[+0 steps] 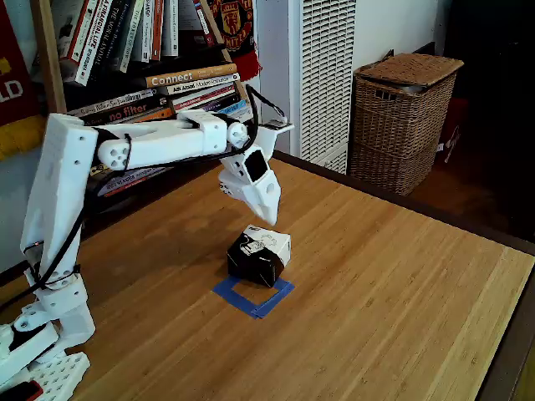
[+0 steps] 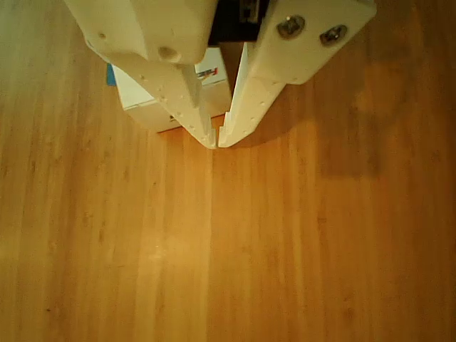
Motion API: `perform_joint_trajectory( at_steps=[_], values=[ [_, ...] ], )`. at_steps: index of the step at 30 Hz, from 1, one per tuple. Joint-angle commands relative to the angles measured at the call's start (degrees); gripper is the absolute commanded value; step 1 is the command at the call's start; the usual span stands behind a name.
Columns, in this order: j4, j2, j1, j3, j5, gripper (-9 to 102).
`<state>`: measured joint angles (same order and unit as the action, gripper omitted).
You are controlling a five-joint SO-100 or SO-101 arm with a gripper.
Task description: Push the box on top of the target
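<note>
Fixed view: box (image 1: 260,253) sits on the worktop (image 1: 393,292), overlapping the far edge of the target (image 1: 253,297), not yet centred on it. Gripper (image 1: 269,217) just behind the box, fingers nearly closed, holding nothing. Judgement: keep the tips low and centred on the box's rear face; push slowly toward the target so the box does not rotate or overshoot.

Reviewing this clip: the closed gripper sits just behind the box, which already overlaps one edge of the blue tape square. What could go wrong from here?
1. The box sits skewed to the blue tape square, covering its far edge; an off-centre push could twist it further rather than square it.
2. The gripper tips look narrow and closed, so they may slip past a corner.
3. Pushing too far could overshoot the square's near edge.
</note>
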<state>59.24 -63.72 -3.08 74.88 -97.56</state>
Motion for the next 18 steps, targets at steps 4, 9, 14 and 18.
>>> perform_joint_trajectory(
  at_steps=[4, 9, 14, 18],
  values=[
    [4.0, -1.1, 1.3, -1.8, -2.5, 0],
    [5.8, -1.3, 2.2, -1.4, -3.9, 0],
    [7.4, -2.8, 3.8, -0.1, -3.6, 0],
    [8.1, -4.3, 5.6, 0.5, -2.3, 0]
  ],
)
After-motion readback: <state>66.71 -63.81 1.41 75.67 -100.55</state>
